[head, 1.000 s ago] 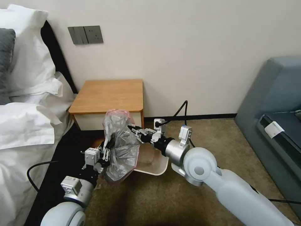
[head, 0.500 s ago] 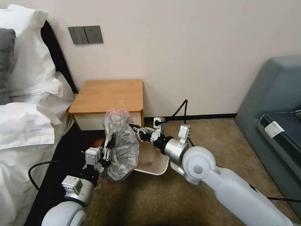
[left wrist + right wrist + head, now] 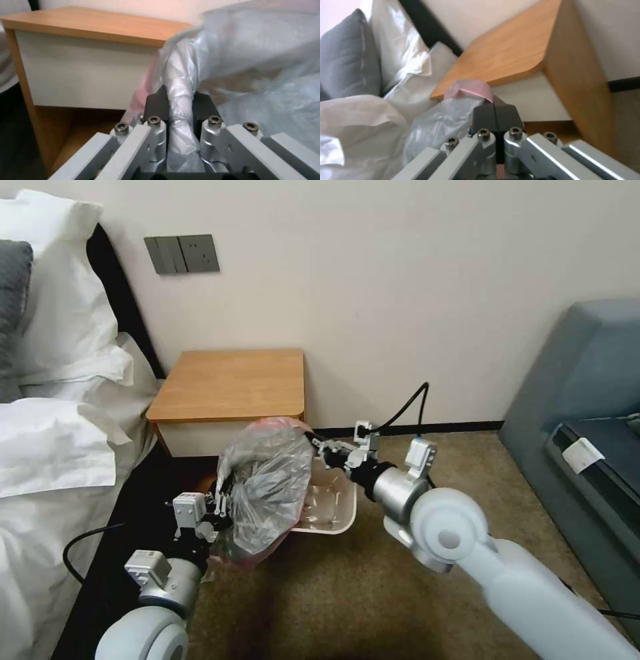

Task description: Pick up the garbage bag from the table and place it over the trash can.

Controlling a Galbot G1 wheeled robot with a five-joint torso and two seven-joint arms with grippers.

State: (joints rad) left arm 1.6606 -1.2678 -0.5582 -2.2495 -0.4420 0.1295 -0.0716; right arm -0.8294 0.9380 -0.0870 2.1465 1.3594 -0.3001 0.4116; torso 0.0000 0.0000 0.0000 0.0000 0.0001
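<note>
The garbage bag (image 3: pixel 267 483) hangs stretched between both pincers above the trash can (image 3: pixel 331 507), near the table (image 3: pixel 230 383). The left gripper (image 3: pixel 178 107) pinches a bunched fold; the right gripper (image 3: pixel 494 112) is clamped tight on the pink edge. Light, limp and slippery, it is probably best held by its rim.

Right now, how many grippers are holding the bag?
2. The left gripper is shut on a bunched fold of the bag at its left side; the right gripper pinches the bag's pink edge at its right, above the bin.
</note>
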